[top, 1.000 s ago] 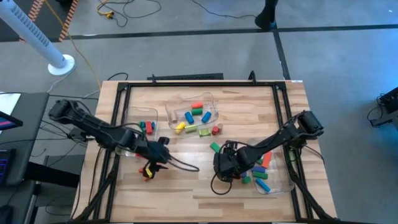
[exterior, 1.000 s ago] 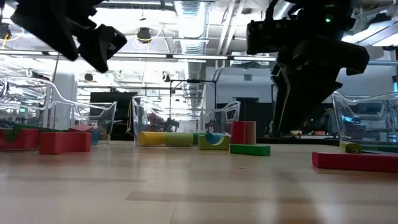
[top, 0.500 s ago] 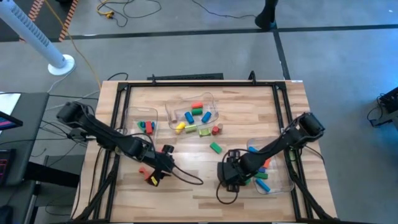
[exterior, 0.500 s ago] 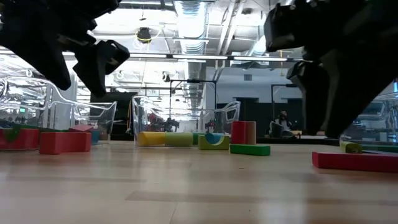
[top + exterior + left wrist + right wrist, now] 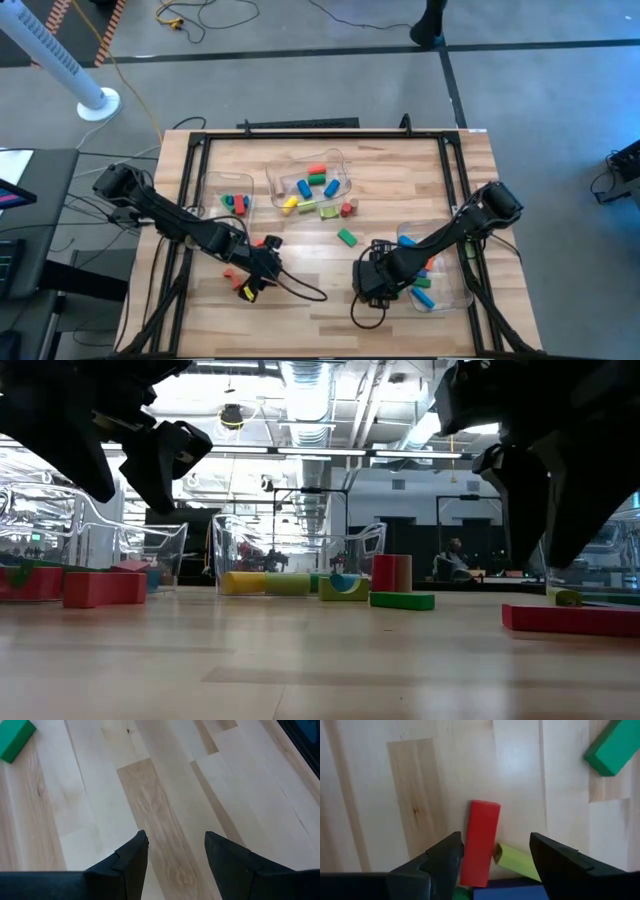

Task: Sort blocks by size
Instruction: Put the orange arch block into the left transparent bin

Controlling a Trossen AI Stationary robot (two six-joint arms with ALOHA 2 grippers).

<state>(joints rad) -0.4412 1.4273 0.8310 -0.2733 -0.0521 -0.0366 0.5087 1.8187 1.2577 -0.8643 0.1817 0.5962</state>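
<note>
My left gripper [image 5: 262, 265] is open and empty above bare table in the left wrist view [image 5: 175, 837]. A red block [image 5: 268, 241] and an orange block [image 5: 232, 275] lie around it. My right gripper [image 5: 368, 282] is open above the table just left of the right bin [image 5: 440, 290]. In the right wrist view [image 5: 495, 840] a red bar [image 5: 480, 842] lies flat below and between its fingers, with a yellow-green block [image 5: 517, 862] and a blue block [image 5: 510, 892] beside it. A green bar [image 5: 347, 237] lies on the table mid-way.
A clear bin [image 5: 340, 165] at the table's middle far side holds several coloured blocks. A smaller bin [image 5: 215, 180] at the left holds green and red blocks. The right bin holds blue, green and orange blocks. A black frame [image 5: 300, 128] runs round the table.
Both grippers have moved toward the table's near edge. The left one has also gone a little toward the right. The right one has moved beside the right bin. Both stay open. No block has moved.
</note>
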